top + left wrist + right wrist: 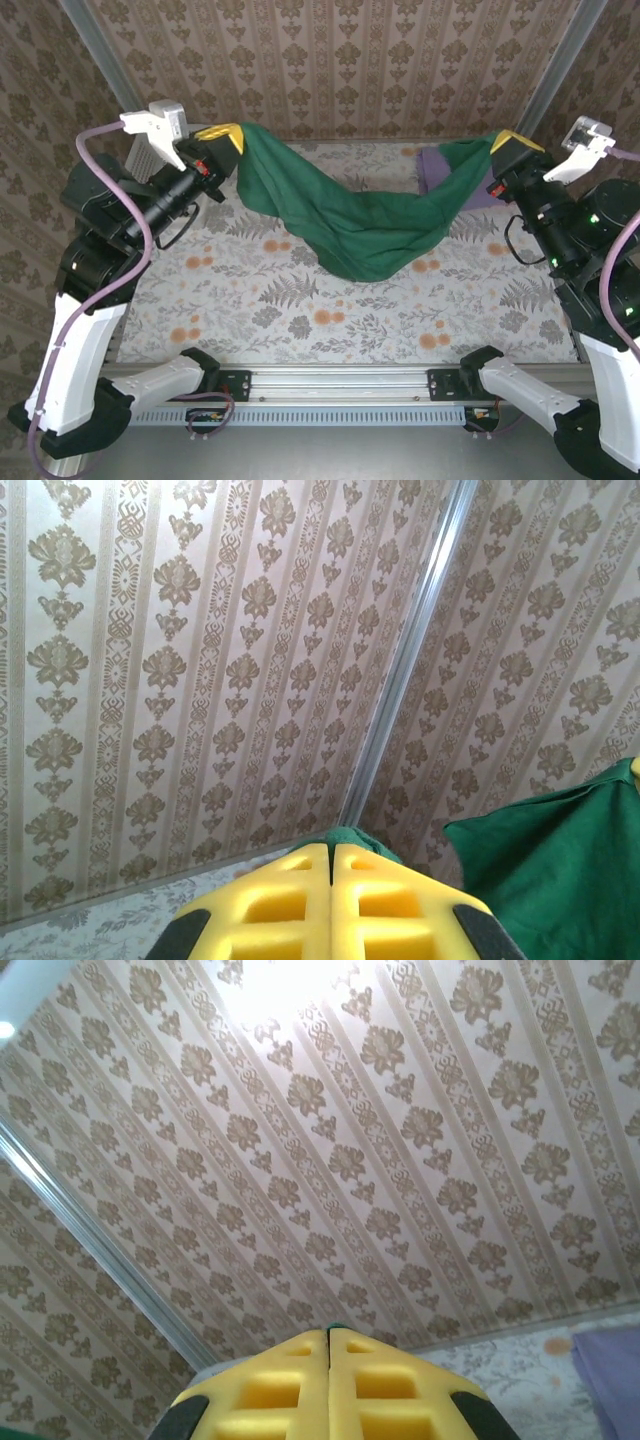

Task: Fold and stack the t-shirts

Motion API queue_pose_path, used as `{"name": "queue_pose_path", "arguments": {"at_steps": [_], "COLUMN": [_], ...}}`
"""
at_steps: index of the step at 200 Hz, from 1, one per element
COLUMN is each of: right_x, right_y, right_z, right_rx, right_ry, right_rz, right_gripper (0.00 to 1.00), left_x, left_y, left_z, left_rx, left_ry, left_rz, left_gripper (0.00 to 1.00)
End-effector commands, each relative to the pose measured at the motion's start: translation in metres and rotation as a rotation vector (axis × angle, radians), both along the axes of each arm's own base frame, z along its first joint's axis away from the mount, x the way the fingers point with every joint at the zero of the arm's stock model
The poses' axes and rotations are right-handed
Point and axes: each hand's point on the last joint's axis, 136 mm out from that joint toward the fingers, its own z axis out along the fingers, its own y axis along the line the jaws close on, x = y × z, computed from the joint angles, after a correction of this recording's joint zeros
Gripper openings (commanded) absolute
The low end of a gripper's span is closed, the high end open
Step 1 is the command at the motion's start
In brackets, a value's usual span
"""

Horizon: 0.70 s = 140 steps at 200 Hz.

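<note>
The dark green t-shirt (pixel 350 220) hangs stretched between both arms above the table, sagging in the middle with its lowest fold clear of the floral cloth. My left gripper (pixel 232 137) is shut on its left end; green cloth (pixel 352 837) pokes out past the closed yellow fingers (pixel 290 900). My right gripper (pixel 508 143) is shut on the right end, with a sliver of green (pixel 335 1328) at the fingertips. The lilac t-shirt (pixel 440 170) lies flat at the far right of the table, partly behind the green one, and its edge (pixel 612 1370) shows in the right wrist view.
The table (pixel 250 310) is covered in a floral cloth. Patterned walls (pixel 350 60) close in the back and both sides, with metal corner posts (pixel 410 650). A metal rail (pixel 340 385) with both arm bases runs along the near edge.
</note>
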Motion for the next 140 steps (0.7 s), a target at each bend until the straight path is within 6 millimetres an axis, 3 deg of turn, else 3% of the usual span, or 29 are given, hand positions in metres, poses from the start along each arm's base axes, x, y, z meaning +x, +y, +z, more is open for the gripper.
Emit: {"name": "queue_pose_path", "arguments": {"at_steps": [1,20,38,48,69,73,82,98,106,111,115,123,130,140], "right_x": [0.027,0.071,0.122,0.153,0.228,0.240,0.261,0.293,0.307,0.313,0.318,0.324,0.324,0.324], "right_y": [0.007,0.025,0.046,0.060,0.100,0.107,0.121,0.146,0.157,0.163,0.167,0.171,0.168,0.162], "right_z": [0.016,0.000,-0.026,-0.048,-0.120,-0.134,-0.172,-0.232,-0.265,-0.275,-0.294,-0.313,-0.313,-0.320], "right_rx": [-0.014,-0.044,-0.080,-0.105,-0.151,-0.153,-0.171,-0.200,-0.213,-0.217,-0.228,-0.252,-0.271,-0.299], "right_ry": [-0.030,0.040,0.129,0.198,0.378,0.405,0.501,0.633,0.707,0.740,0.787,0.849,0.872,0.900], "right_rz": [-0.018,-0.006,0.005,0.021,0.088,0.103,0.133,0.182,0.210,0.225,0.237,0.245,0.234,0.213], "right_gripper": [0.00,0.00,0.00,0.00,0.00,0.00,0.00,0.00,0.00,0.00,0.08,0.29,0.46,0.61], "left_x": [0.024,0.070,0.120,0.145,0.181,0.184,0.188,0.186,0.184,0.182,0.181,0.179,0.177,0.177], "left_y": [0.014,0.037,0.070,0.088,0.132,0.140,0.151,0.159,0.158,0.157,0.155,0.148,0.138,0.122], "left_z": [0.004,-0.027,-0.079,-0.114,-0.196,-0.211,-0.239,-0.268,-0.273,-0.274,-0.275,-0.274,-0.273,-0.274], "left_rx": [-0.025,-0.028,-0.063,-0.089,-0.127,-0.131,-0.133,-0.122,-0.112,-0.107,-0.097,-0.063,-0.023,0.051], "left_ry": [0.030,0.157,0.346,0.443,0.651,0.686,0.752,0.795,0.789,0.783,0.780,0.762,0.746,0.738], "left_rz": [0.119,0.288,0.438,0.503,0.655,0.684,0.726,0.764,0.765,0.761,0.755,0.738,0.711,0.661], "left_gripper": [0.00,0.00,0.00,0.00,0.04,0.10,0.35,0.65,0.70,0.74,0.77,0.82,0.87,0.94]}}
